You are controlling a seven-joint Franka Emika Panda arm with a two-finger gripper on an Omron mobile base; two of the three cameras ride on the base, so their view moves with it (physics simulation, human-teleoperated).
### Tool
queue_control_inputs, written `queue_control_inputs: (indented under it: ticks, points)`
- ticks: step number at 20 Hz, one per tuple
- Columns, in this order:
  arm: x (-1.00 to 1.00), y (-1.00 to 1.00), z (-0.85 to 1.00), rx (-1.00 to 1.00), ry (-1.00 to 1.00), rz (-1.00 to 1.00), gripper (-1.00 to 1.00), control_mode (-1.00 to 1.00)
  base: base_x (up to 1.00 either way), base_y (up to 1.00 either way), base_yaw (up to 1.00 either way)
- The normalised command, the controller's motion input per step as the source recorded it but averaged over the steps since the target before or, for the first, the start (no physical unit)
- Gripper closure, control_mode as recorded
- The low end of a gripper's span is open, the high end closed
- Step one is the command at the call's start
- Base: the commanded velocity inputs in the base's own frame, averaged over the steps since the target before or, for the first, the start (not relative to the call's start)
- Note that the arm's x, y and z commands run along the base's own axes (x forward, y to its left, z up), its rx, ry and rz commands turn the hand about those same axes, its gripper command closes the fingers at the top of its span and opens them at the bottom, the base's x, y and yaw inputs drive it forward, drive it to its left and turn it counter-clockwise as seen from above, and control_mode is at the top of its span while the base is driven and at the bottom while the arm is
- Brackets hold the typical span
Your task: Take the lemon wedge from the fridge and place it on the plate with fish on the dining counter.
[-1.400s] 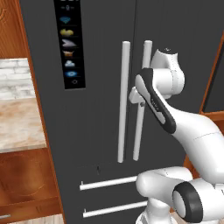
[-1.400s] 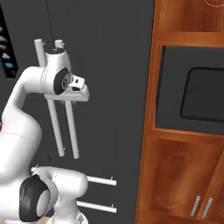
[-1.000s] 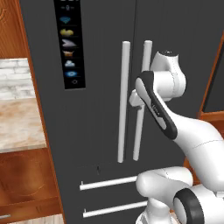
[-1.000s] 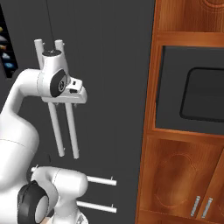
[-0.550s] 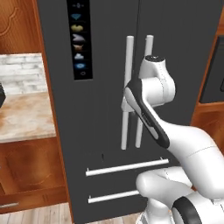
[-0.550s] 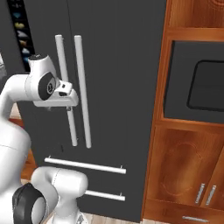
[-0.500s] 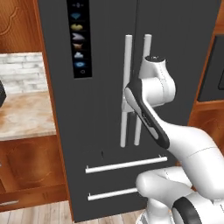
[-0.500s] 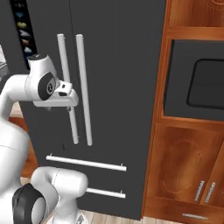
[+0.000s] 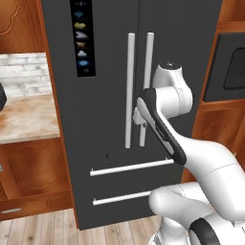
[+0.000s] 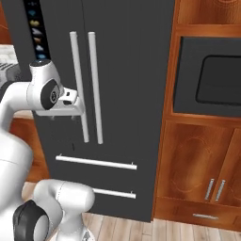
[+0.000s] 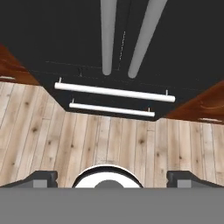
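Note:
The fridge (image 9: 110, 57) is tall and dark grey, and both doors are shut, so the lemon wedge is hidden. Two long silver bar handles (image 10: 84, 80) run down its middle, also in the hand view (image 11: 107, 35). My gripper (image 10: 63, 117) hangs open, pointing down, just in front of the lower part of the left handle, with nothing between its fingers. In the left base view the gripper (image 9: 139, 119) sits beside the handles, partly behind my arm. The fingertips (image 11: 41, 177) stand far apart above the floor. The plate with fish and the dining counter are out of view.
Two drawer handles (image 9: 131, 167) cross the fridge's lower part. A dark built-in oven (image 10: 212, 77) sits in the wood cabinets to the right. A beige wall counter (image 9: 24, 119) lies to the left. Wood plank floor (image 11: 109, 140) is below.
The whole picture has shifted: the camera has drawn back, so more of the fridge and floor shows. My hand now sits lower along the handles. The doors stay shut.

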Motion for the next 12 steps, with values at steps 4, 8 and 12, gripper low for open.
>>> queue_control_inputs:
  ticks: [4, 8, 12]
  points:
    - [-0.33, -0.06, 0.00, 0.00, 0.00, -0.01, -1.00, -1.00, -0.28, -0.05, -0.03]
    - [-0.42, -0.22, 0.02, 0.00, -0.05, -0.06, -1.00, -1.00, 0.00, 0.00, 0.00]
    - [0.25, -0.32, 0.13, 0.04, -0.25, 0.04, -1.00, -1.00, 0.00, 0.00, 0.00]
